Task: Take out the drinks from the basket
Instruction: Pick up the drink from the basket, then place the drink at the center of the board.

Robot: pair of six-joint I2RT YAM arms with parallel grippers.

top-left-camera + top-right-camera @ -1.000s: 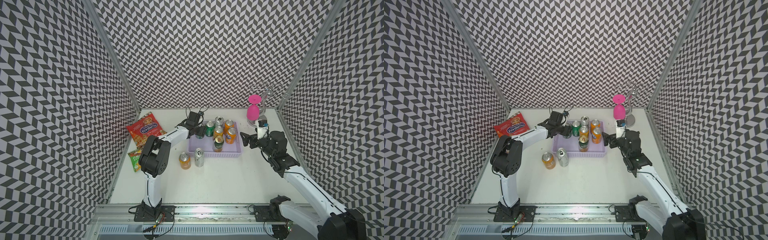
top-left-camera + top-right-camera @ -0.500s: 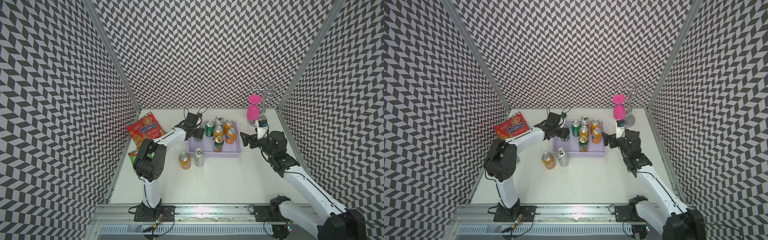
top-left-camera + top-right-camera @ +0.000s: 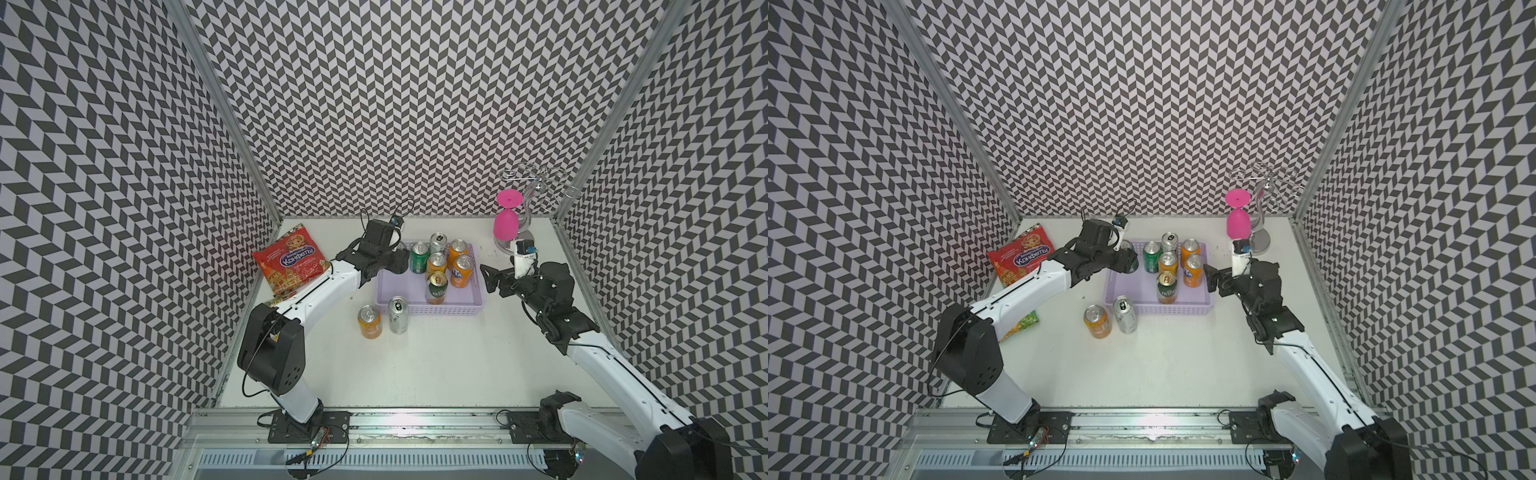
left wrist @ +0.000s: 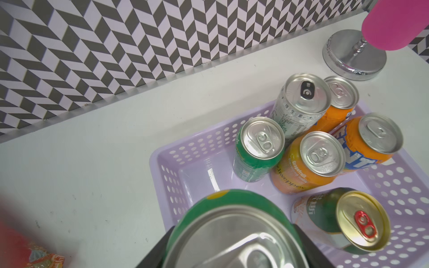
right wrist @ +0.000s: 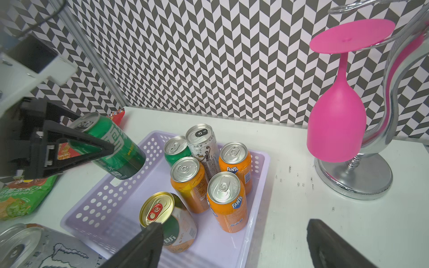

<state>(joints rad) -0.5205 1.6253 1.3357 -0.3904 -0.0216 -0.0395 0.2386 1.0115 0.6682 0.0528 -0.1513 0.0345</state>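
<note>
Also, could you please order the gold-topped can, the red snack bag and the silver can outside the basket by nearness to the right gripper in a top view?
From the right gripper:
1. Gold-topped can, inside the basket, front.
2. Silver can, on the table off the basket's front-left corner.
3. Red snack bag, far left, beside the wall.

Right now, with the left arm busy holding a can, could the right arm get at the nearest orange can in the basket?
Probably yes. The right gripper is open beside the basket, and that orange can stands just inside the nearest wall. Other cans crowd its far side only.
</note>
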